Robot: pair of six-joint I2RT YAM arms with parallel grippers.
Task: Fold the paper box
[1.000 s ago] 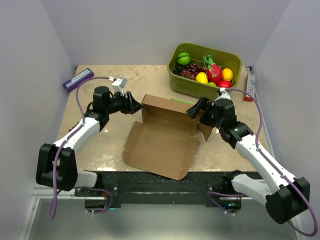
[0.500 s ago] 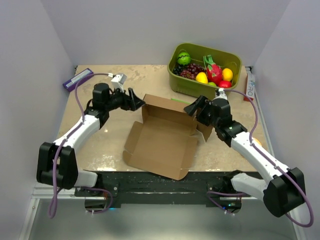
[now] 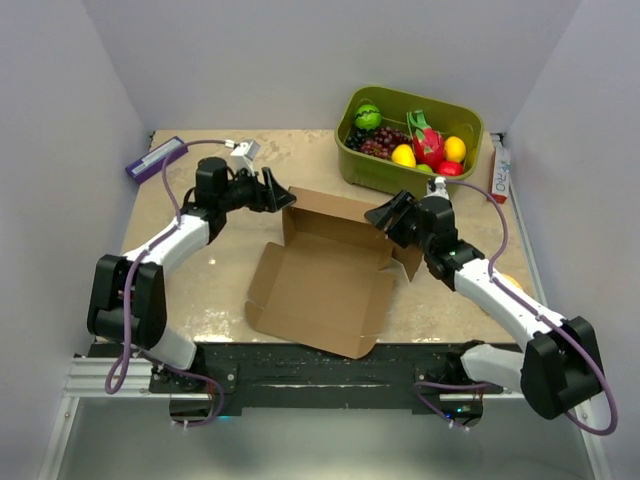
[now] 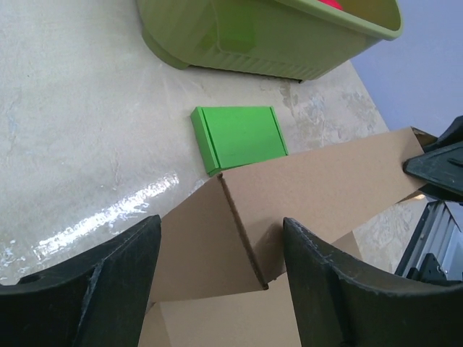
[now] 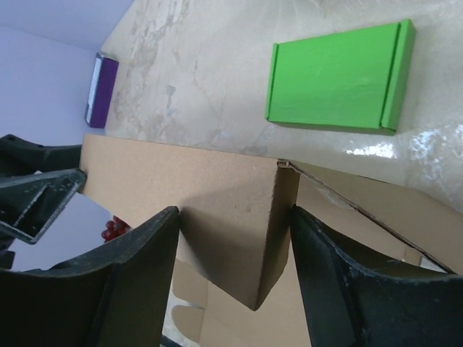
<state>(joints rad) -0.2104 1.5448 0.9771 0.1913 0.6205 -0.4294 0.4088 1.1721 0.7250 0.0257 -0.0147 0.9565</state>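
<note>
Two grippers sit at the far corners of the paper box (image 3: 325,280), which lies mid-table with its wide flat panel and flaps spread toward the near edge and its back wall standing up. Left gripper (image 3: 275,192) is at the back-left corner, jaws spread fairly wide; the wrist view shows the folded cardboard corner sitting between the two dark fingers (image 4: 108,282), and I can't tell if either finger actually touches it. Right gripper (image 3: 385,215) is at the back-right corner, jaws also apart, and the corner edge of the upright wall shows in the gap between its fingers (image 5: 123,275); contact is likewise unclear, with no clamp visible. A side flap hangs out past the right corner by the right arm. A small flat green box (image 4: 239,137) lies on the table (image 3: 210,270) just behind the back wall, between it and the olive-green bin (image 3: 385,175) of fruit at the far right. A purple flat item (image 3: 155,157) sits at the far left edge, well apart from everything else.
</note>
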